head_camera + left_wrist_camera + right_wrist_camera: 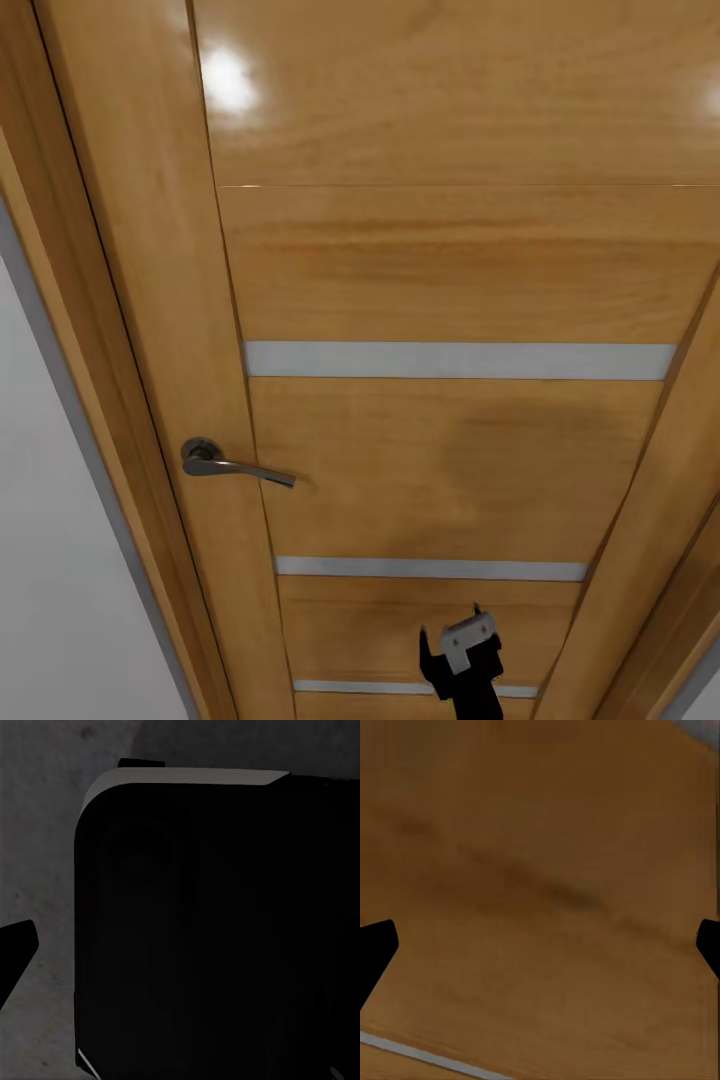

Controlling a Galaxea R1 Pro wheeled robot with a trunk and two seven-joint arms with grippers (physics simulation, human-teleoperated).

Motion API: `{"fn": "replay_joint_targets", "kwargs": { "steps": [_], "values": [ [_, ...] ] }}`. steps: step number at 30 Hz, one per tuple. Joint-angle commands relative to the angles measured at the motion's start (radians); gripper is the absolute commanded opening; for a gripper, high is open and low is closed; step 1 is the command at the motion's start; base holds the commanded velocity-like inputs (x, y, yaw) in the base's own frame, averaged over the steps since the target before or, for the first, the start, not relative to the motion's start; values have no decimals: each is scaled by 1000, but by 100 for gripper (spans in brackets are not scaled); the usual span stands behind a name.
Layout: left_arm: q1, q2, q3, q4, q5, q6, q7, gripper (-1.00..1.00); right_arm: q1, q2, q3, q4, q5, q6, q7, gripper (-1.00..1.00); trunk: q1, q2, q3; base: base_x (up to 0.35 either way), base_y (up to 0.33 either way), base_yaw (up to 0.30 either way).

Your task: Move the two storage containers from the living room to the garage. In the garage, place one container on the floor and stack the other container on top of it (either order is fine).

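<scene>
Head view — wooden door (440, 280) | lever handle (235, 464) | right gripper (540, 945) spread

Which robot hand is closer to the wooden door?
Right. The right gripper is raised close before the door; the left gripper points down at the dark floor, away from it.

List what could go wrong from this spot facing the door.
1. The right gripper is raised close to the wooden door, jaws open and empty; driving forward could knock it against the panel.
2. The door looks shut and its lever handle sits off to the left of that gripper, so a reach may miss it.
3. No container is in sight here.
</scene>
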Motion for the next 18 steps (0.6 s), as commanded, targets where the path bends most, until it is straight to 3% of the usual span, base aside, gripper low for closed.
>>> {"fn": "replay_joint_targets", "kwargs": {
  "steps": [1,7,9,18],
  "values": [
    [0,0,1,0,7,-2,-1,100,-1,-1,1,-3,10,9,-6,100,0,0,-1,0,0,0],
    [0,-1,1,0,7,-9,-1,100,-38,-1,-2,-2,29,10,-9,100,0,0,-1,0,0,0],
    [0,-1,1,0,7,-16,-1,100,-75,0,-4,11,30,11,-9,100,0,0,-1,0,0,0],
    [0,-1,1,0,7,-16,-1,100,-106,0,-4,13,30,21,-9,100,0,0,-1,0,0,0]
  ]
}}
